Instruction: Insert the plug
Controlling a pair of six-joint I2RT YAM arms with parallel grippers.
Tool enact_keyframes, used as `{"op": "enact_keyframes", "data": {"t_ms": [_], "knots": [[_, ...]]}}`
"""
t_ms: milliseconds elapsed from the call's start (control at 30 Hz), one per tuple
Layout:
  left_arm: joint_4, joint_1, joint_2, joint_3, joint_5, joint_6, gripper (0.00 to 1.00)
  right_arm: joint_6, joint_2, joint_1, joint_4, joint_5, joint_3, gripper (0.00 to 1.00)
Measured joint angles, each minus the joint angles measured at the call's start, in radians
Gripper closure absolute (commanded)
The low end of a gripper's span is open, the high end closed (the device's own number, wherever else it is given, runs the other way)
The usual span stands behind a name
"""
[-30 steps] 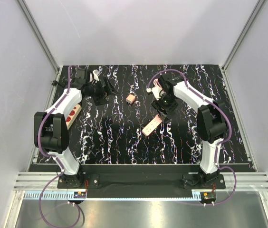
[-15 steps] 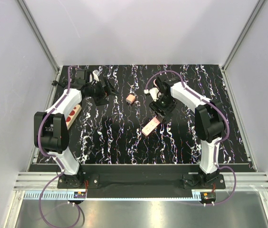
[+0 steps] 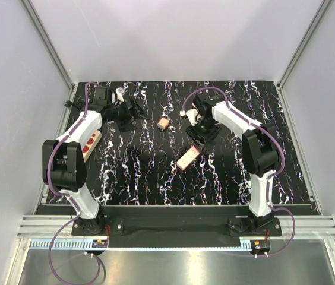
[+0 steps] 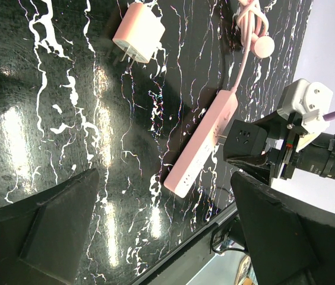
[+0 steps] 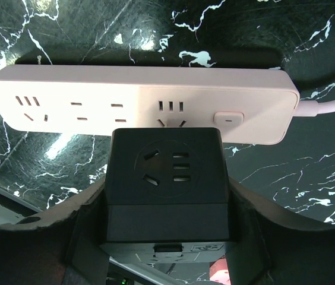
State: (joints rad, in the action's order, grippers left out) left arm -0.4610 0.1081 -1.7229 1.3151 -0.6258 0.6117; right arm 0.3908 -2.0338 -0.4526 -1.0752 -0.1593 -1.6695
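The plug point(image 3: 164, 123), small and pale pink, lies on the black marbled table between the two arms; the left wrist view shows it point(image 4: 138, 32) prongs down-left. My left gripper point(image 3: 133, 110) is open and empty point(image 4: 167, 237), left of the plug. My right gripper point(image 3: 202, 132) is shut on a black cube adapter point(image 5: 167, 172) with a socket face, held just above the long pink power strip point(image 5: 138, 104). The strip point(image 3: 187, 158) lies diagonally at mid-table and shows in the left wrist view point(image 4: 203, 145), with the adapter point(image 4: 247, 142) at its side.
A beige strip with red sockets point(image 3: 90, 142) lies at the table's left edge under the left arm. The pink strip's coiled cord point(image 4: 250, 18) lies behind the strip near the right arm. Grey walls close the back and sides.
My right gripper with the black adapter has shifted slightly left over the pink strip. The left arm and the plug have not moved.
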Motion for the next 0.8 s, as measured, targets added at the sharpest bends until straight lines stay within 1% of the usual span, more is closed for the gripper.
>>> {"op": "enact_keyframes", "data": {"t_ms": [533,800], "knots": [[0.0,-0.005,0.0,0.0,-0.005,0.0,0.01,-0.036,-0.072,0.0,-0.081,0.0,-0.107,1.0],[0.001,-0.006,0.0,0.0,-0.008,0.001,0.01,-0.048,-0.098,0.0,-0.089,0.002,-0.152,1.0]]}}
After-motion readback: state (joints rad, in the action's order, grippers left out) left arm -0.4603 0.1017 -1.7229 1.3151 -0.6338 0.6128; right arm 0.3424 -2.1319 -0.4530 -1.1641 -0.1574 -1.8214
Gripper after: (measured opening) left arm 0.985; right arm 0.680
